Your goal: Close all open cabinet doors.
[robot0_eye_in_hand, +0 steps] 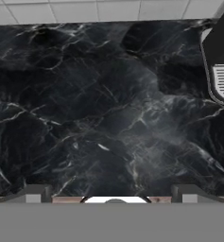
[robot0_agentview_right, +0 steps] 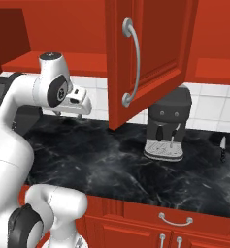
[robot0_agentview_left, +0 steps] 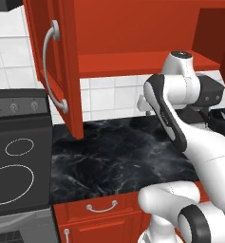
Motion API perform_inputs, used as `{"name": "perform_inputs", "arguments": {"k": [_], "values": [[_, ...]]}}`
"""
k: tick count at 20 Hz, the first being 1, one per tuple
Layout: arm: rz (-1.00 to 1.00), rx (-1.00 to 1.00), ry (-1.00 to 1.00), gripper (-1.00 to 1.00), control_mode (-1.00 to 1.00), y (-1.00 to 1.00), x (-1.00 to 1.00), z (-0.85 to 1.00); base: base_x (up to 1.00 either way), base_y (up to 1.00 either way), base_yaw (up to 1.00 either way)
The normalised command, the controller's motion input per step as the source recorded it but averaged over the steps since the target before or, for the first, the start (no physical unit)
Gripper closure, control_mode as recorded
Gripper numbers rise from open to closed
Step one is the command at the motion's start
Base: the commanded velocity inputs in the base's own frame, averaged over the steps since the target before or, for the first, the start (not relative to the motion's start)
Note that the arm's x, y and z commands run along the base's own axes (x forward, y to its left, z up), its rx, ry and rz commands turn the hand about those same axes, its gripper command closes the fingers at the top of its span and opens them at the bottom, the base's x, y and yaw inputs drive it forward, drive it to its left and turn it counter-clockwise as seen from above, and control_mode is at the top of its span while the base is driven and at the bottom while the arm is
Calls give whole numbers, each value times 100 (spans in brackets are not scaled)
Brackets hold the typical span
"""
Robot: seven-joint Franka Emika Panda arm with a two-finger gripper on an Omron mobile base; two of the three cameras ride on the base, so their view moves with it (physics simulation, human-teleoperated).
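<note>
The claw (robot0_eye_in_hand: 111, 191) was spread wide, its two dark tips far apart, holding and touching nothing above the black marble bench (robot0_eye_in_hand: 94, 108). In the left base view a red cabinet door (robot0_agentview_left: 54, 61) was seen swung open beside the stove (robot0_agentview_left: 19, 156), its silver handle (robot0_agentview_left: 51, 66) facing out. In the right base view another open cabinet door (robot0_agentview_right: 145, 53) was seen above the bench, just in front of a coffee machine (robot0_agentview_right: 167, 126), with a knife (robot0_agentview_right: 222, 147) near the wall.

No readable text, labels, brands, numbers or signs on any surface in view
</note>
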Motion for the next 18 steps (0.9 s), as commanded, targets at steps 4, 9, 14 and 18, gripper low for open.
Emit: {"name": "perform_inputs", "arguments": {"k": [4, 9, 14, 18], "values": [[-3, 0, -18, -100, -100, 0, -83, 0, 0, 0, 0], [0, 0, -22, -100, -100, -32, -84, 0, 0, 0, 0], [0, 0, -25, -100, -100, -54, -87, 0, 0, 0, 0], [0, 0, -24, -100, -100, -30, -80, 0, 0, 0, 0]]}}
